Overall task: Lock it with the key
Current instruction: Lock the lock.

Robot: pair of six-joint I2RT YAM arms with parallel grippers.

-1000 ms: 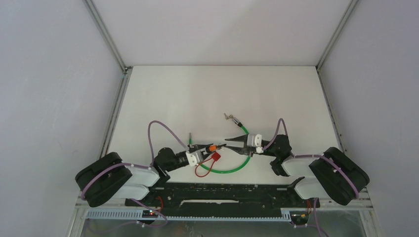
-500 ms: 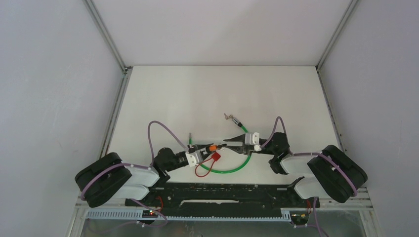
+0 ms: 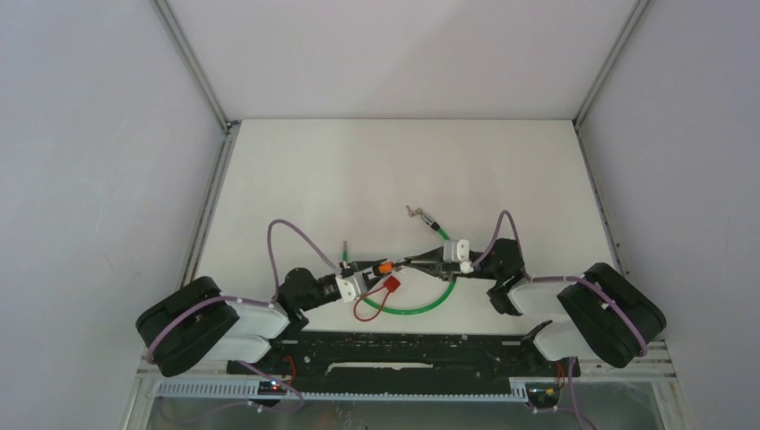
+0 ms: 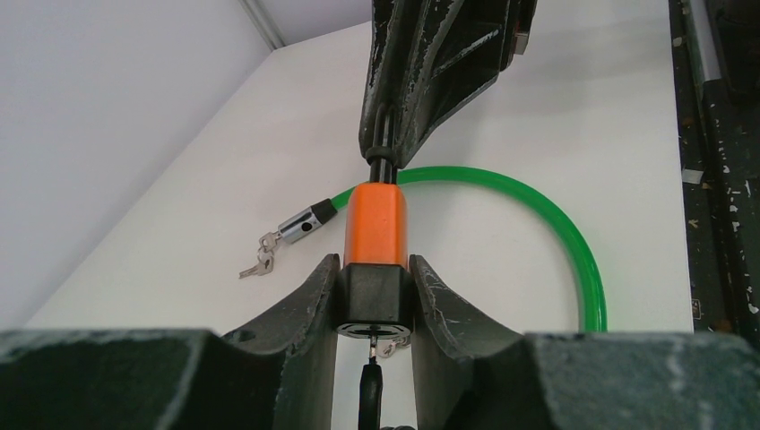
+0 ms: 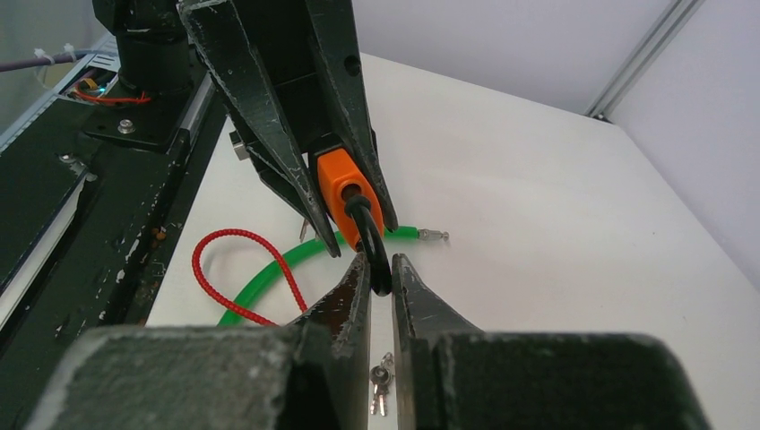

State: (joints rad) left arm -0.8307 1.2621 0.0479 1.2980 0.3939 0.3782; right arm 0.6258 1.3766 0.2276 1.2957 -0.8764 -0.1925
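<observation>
Orange lock was held off the bench between the two arms, near the front edge. Its black base was pinched squarely by the left fingers of the left gripper.

A black stub stuck out of the orange end. The right gripper had its fingers pressed together on this stub, meeting the lock head-on from the opposite side. Could not tell whether the stub was a key head or a cable end.

A silvery bit showed under the lock's black base in the left wrist view, cut off and too close to identify.

Green cable curved over the bench beside the lock. Its metal end lay well apart toward the back, with small keys touching it. A red cord looped on the bench below the left gripper.

Progress, as a judgement: lock secured and both grippers engaged at the lock, so the approach and grasp look done. No picture showed the lock fastened or a key turned. Left, probably: confirm what sits in the lock, turn it, then release.
</observation>
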